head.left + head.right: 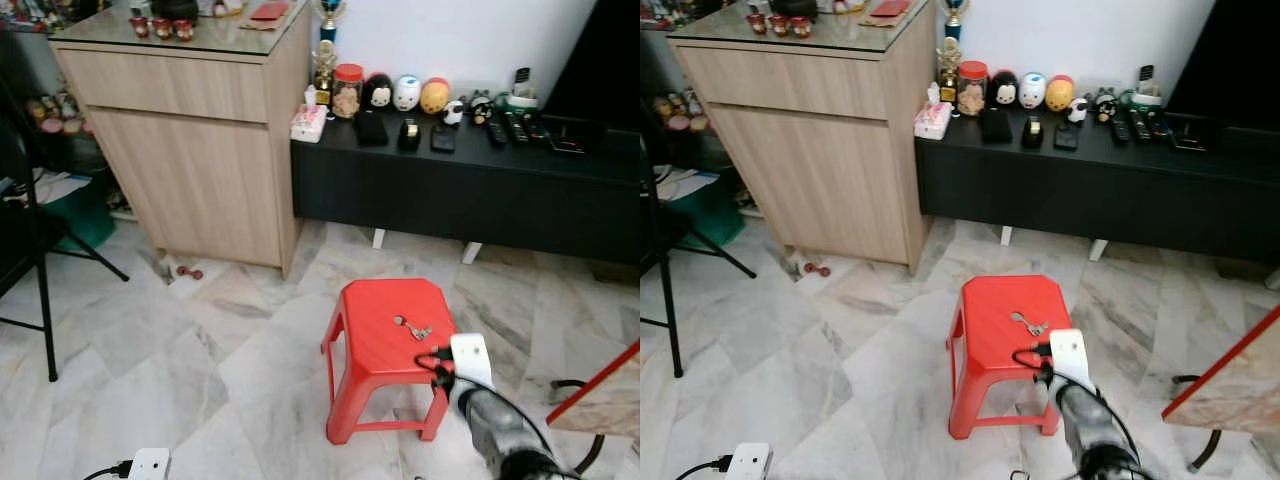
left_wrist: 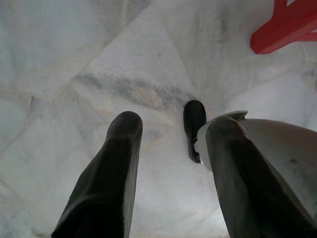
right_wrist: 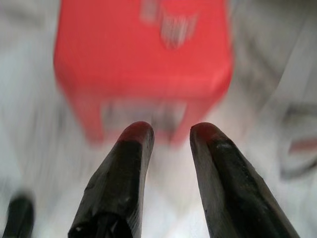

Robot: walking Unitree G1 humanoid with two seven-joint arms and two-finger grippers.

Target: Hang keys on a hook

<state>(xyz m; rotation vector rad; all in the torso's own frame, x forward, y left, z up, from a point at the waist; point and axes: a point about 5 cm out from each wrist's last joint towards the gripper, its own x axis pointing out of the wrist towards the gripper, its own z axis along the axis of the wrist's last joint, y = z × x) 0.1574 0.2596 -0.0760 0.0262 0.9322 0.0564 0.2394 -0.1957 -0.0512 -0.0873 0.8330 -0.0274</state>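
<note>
Marble floor [image 1: 200,370] spreads under everything, with a wooden cabinet [image 1: 190,150] and a long black TV counter [image 1: 470,190] well beyond the jaws, the counter carrying a jar, figurines and remotes. No hook can be made out anywhere, so where the keys must end up is unclear from here.

Nearer stands a red stool [image 1: 385,335], just ahead of the right gripper [image 3: 171,130], whose jaws are slightly apart and hold nothing. The right arm reaches forward at the stool's near edge, and the wrist view is blurred, which I judge to mean an approach under way. The left gripper [image 2: 171,124] hangs low over bare floor, jaws apart and idle.

Smallest are the keys [image 1: 413,327], lying flat on the stool's seat, beyond the right jaws' tips and untouched. Nothing lies between jaws and keys; lying flat, they may be awkward to pinch.
</note>
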